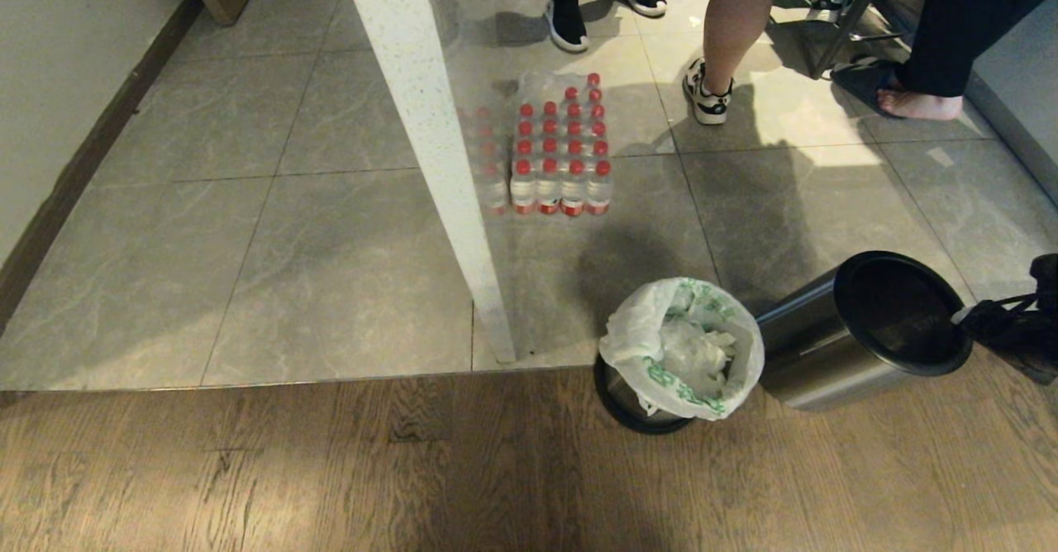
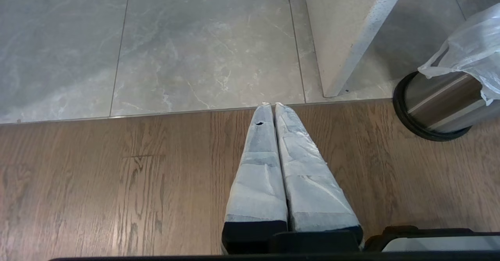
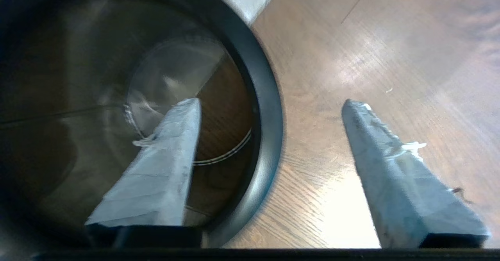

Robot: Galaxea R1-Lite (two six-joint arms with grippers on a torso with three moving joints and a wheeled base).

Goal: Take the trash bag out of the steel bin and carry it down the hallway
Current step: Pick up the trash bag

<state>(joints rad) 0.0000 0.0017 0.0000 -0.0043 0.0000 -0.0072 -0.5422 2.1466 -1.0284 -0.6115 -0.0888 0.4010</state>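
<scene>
An indoor hallway: grey marbled floor tiles (image 1: pixel 248 246) meet wood flooring (image 1: pixel 331 469); bottled-water pack (image 1: pixel 558 151) mid-frame, people's legs (image 1: pixel 731 31) along the top.

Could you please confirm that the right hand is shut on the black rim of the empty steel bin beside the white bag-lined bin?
Not quite: the right hand is open, not shut, with one finger inside and one outside the glossy black rim of the empty brushed-steel bin, as the right wrist view shows. The rest holds.

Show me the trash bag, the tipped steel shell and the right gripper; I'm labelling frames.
trash bag (image 1: pixel 702 352): head view, crumpled white middle.
steel shell (image 1: pixel 806 349): head view, brushed side wall.
right gripper (image 3: pixel 269 102): right wrist view, gap between open fingertips.
</scene>
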